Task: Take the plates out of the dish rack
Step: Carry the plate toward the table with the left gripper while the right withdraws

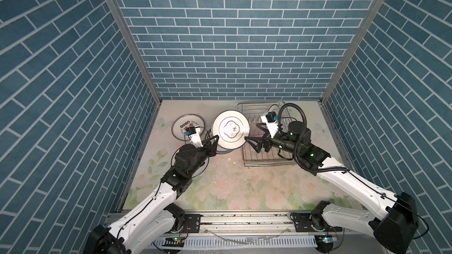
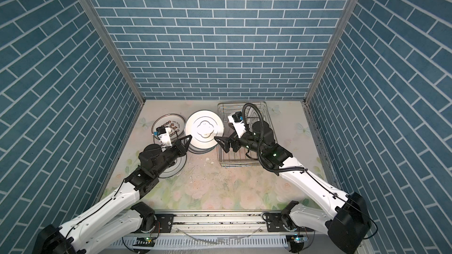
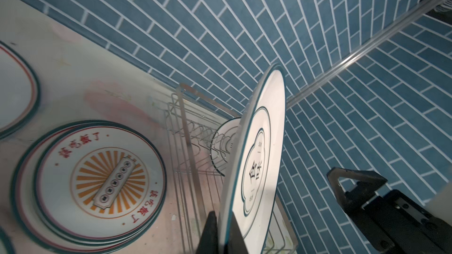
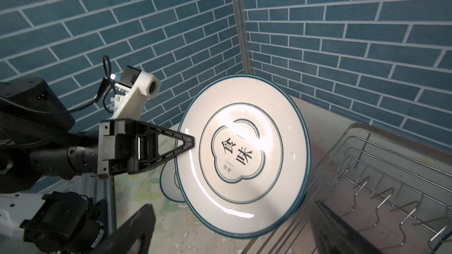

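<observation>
Blue brick-pattern walls (image 1: 232, 45) close round a pale floral desk (image 1: 244, 186). In both top views a round white ceramic plate with a dark rim and a flower outline (image 1: 231, 129) hangs tilted above a low stack of flat plates (image 1: 223, 152), just left of the rectangular silver wire dish rack (image 1: 259, 165). The left jaws are pinched tight on its near-left rim. The right jaws stand spread wide at the rack's left edge, just beside the plate and gripping nothing. A white plate with red-black characters (image 1: 188, 124) lies flat further left.

In the left wrist view the flower-outline plate (image 3: 259, 157) shows nearly edge-on, its rim clamped between the left jaws. Beside it on the desk lies a stack of orange-sunburst plates (image 3: 105, 179), and one more plate (image 3: 223, 138) stands among the rack's prongs.

In the right wrist view the plate's glossy face (image 4: 244, 157) turns to the camera, with the left jaws biting its rim. The right jaws sit apart from it, and the nearest prongs (image 4: 391, 199) are bare.

Glazed ceramic like this is likely stiff, slick and brittle, and heavy enough to lever against a one-edge pinch. Pale chips on the desk (image 4: 186, 234) suggest that knocks cost something. A deep hold on the rim looks safest, with the plate lowered flat and gently onto the stack
</observation>
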`<state>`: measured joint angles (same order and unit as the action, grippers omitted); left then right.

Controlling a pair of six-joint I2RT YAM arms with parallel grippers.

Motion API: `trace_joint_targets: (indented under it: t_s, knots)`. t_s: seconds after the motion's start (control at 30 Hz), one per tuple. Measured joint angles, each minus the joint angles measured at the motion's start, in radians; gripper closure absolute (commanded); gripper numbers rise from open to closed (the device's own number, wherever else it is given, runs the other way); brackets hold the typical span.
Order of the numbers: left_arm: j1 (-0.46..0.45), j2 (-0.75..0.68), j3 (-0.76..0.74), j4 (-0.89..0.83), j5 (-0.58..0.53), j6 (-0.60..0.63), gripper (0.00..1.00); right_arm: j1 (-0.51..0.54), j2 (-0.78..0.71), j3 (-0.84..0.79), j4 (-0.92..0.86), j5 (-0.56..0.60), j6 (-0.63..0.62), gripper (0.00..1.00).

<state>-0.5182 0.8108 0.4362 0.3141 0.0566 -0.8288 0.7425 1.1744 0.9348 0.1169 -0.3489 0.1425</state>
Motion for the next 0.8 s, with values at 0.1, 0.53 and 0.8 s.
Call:
trace_joint_targets:
  t_s: [0.1, 0.53, 0.8]
  knots:
    - [0.006, -0.087, -0.027, -0.08, -0.053, -0.01, 1.0, 0.021, 0.074, 0.079, -0.04, 0.005, -0.05, 0.01]
    - [0.01, -0.563, -0.187, -0.49, -0.438, -0.281, 1.0, 0.041, 0.313, 0.271, -0.09, -0.068, -0.099, 0.01]
    - [0.011, -0.563, -0.186, -0.736, -0.571, -0.489, 1.0, 0.098, 0.454, 0.376, -0.107, -0.117, -0.099, 0.01]
